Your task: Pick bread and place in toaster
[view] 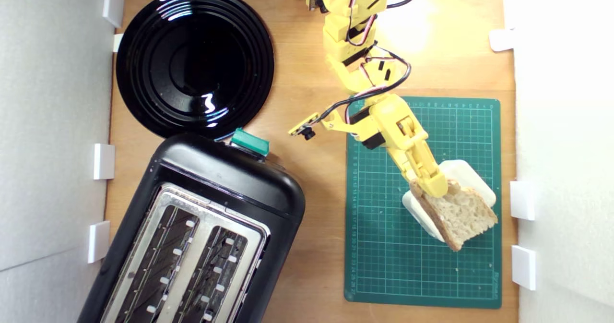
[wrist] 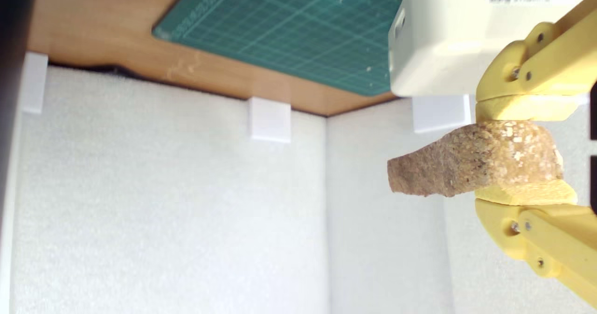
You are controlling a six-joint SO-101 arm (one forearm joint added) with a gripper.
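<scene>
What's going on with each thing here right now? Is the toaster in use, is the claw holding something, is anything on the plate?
gripper: shut on the bread, pads above and below it.
bread: held by one end, over the cream block.
cream block: lying on the green mat, partly hidden by the bread.
toaster: both slots empty; lever position cannot be told.
black plate: nothing on it.
green mat: flat on the table.

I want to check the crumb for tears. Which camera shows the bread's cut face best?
The exterior view: the bread shows its pale holey crumb face and brown crust rim, held in the claw over the cream block. The wrist view shows only the rough brown crust edge-on between the pads.
</scene>
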